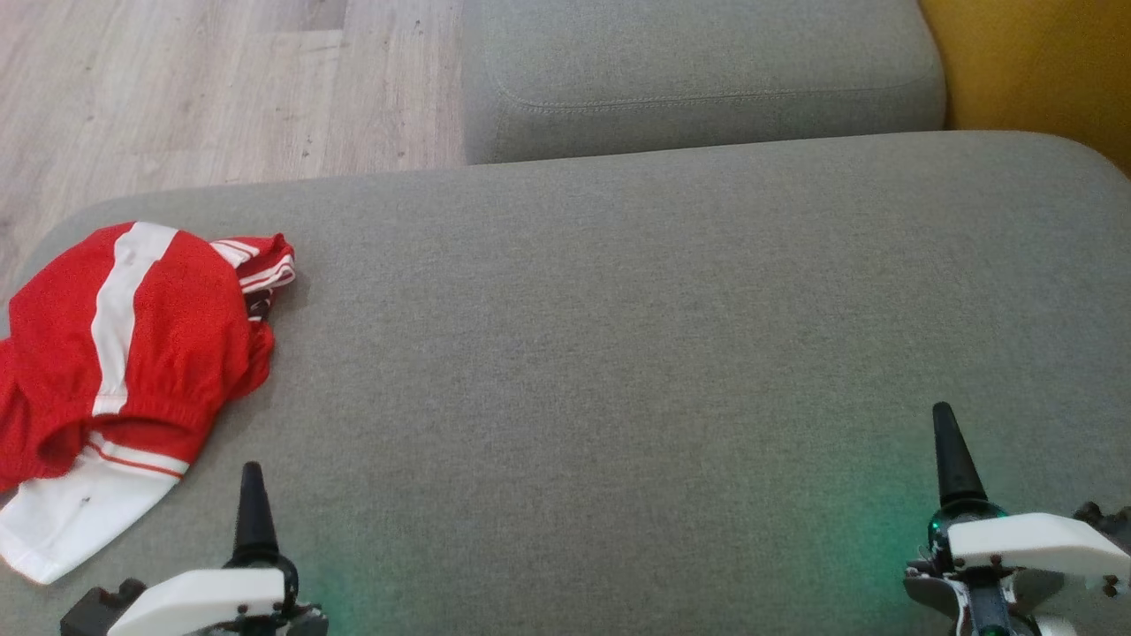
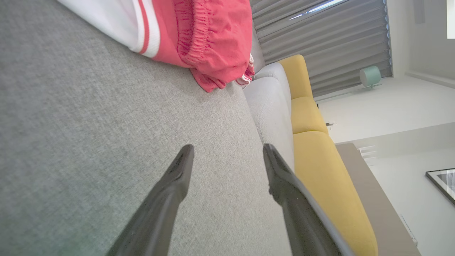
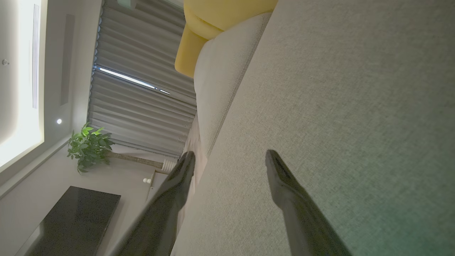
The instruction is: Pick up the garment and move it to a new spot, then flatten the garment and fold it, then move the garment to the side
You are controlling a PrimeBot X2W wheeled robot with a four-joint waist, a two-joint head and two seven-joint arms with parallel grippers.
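Grey cushion (image 1: 618,353), garment (image 1: 132,353) near left gripper (image 2: 227,147)

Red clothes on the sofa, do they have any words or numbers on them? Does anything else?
None: no words, numbers or logos can be read anywhere. The red garment has plain white stripes, the grey cushion is bare fabric, and the framed picture is cut off at the edge.
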